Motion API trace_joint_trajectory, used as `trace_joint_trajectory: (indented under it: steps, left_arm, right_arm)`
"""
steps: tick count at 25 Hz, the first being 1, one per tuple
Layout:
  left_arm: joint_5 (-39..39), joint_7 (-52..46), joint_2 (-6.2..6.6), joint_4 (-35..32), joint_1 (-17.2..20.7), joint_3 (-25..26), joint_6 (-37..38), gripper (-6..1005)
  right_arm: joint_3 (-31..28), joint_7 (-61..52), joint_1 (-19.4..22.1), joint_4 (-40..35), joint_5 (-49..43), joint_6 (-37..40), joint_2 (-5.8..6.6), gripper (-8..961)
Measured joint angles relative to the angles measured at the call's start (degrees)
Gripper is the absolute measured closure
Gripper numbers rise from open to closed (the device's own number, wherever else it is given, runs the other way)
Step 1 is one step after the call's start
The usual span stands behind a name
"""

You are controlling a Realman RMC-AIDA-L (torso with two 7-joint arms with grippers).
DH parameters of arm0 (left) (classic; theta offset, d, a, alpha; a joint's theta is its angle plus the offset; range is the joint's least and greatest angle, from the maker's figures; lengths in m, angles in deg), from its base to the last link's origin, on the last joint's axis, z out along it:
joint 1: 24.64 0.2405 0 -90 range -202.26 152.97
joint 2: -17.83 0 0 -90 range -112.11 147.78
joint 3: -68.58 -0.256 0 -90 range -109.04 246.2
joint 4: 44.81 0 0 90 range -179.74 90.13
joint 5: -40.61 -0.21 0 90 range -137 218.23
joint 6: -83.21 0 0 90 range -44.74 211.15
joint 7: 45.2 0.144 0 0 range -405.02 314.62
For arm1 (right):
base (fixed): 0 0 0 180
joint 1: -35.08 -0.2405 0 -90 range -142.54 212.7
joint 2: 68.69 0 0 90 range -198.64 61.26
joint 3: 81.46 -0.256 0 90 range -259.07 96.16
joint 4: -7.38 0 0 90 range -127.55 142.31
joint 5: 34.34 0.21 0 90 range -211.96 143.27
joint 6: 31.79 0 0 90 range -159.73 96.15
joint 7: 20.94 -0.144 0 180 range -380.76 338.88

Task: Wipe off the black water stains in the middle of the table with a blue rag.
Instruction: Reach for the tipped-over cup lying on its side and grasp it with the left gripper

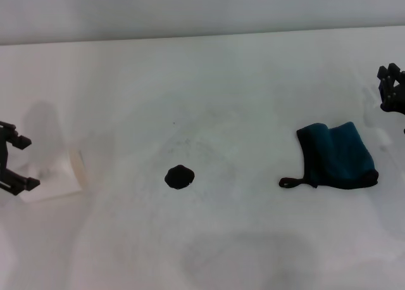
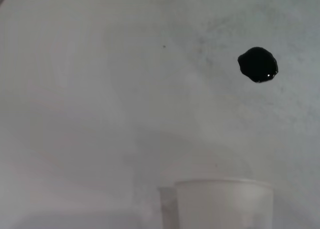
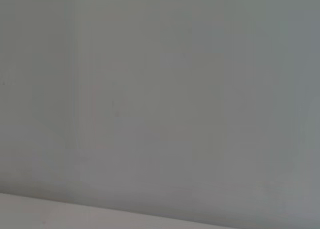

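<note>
Blue rag [image 1: 338, 155] head-view only; stain [image 2: 258, 64] away from spread left hand [image 1: 18, 163]; right hand [image 1: 392, 90] unclear.

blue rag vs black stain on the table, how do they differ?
Size: the blue rag is far larger than the black water stains, a single small blot.
Look: the rag is teal cloth with black edging and a loop; the blot is black and glossy.
Shape: the rag lies folded and bunched; the blot is flat, roundish, with uneven edges.
Place: the blot sits mid-table, the rag toward the robot's right, nearer the right gripper.
Both rest on the white table, untouched.
</note>
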Motion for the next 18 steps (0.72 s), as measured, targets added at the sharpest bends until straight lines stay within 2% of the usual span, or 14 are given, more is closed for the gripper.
trace_joint_trajectory:
  steps: [18]
  left_arm:
    - [0.2,-0.7,-0.22,-4.7,2.2,0.1,-5.1,129]
  right_arm:
    - [0.1,0.2,-0.1,0.0,-0.2,0.0,-0.03,801]
